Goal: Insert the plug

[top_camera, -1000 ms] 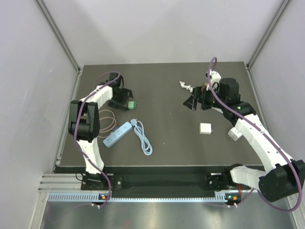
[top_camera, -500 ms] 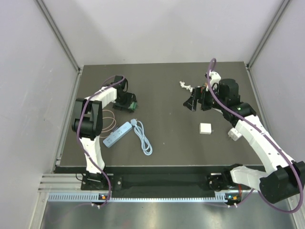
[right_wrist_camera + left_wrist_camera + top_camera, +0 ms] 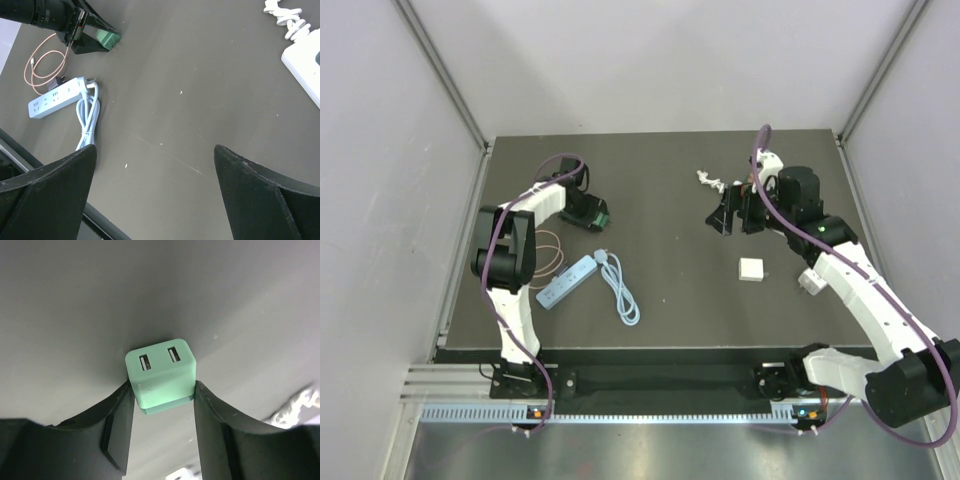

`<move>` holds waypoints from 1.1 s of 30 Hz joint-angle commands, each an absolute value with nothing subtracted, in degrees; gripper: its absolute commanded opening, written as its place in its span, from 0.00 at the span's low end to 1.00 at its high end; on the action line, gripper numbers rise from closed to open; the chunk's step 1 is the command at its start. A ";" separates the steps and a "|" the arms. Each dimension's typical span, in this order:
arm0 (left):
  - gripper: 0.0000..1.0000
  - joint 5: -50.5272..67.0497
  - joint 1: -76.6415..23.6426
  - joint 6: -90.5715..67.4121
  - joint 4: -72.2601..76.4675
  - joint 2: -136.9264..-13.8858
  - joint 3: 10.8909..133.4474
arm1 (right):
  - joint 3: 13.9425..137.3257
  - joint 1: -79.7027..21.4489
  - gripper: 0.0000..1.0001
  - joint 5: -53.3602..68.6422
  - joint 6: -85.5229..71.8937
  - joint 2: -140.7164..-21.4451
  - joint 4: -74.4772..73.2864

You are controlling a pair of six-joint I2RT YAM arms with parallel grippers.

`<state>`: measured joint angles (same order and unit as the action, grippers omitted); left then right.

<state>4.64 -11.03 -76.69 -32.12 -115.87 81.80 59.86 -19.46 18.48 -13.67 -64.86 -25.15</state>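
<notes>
Left claw point(image 3: 161, 392) clamped on green plug point(image 3: 160, 371), squeezing both flanks, USB face toward lens. Right claw point(image 3: 155, 160) spread wide, holding nothing. Plug sits far-left on table point(image 3: 670, 290); power strip point(image 3: 568, 281) lies nearer you, apart from it. Your risk: the hold covers only part of the body, so plug may pivot or slip on lift and miss slots. Left wrist view shows contact, hides prongs and strip. Top view shows strip, not contact.
</notes>
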 commanded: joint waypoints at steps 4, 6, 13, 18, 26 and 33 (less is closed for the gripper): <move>0.00 11.34 -13.09 -54.46 -28.29 -112.87 84.89 | 60.82 -20.30 1.00 19.16 -17.22 -65.12 -21.01; 0.00 10.99 -15.37 -48.02 -27.60 -109.79 85.08 | 63.10 -19.95 1.00 18.55 -19.15 -67.40 -22.49; 0.00 15.20 -25.37 -26.04 -19.71 -91.95 74.92 | 72.32 -19.78 0.97 22.85 -15.83 -69.78 -29.87; 0.00 16.69 -34.18 -17.94 -16.27 -84.13 67.95 | 75.40 -19.78 0.91 26.01 -12.75 -70.40 -36.99; 0.00 23.10 -42.97 -13.81 -14.84 -76.12 63.01 | 73.14 -19.86 0.60 39.16 -12.64 -66.82 -42.65; 0.00 23.12 -49.39 -7.65 -19.60 -70.76 63.02 | 67.33 -20.91 0.58 49.92 -15.82 -64.95 -41.22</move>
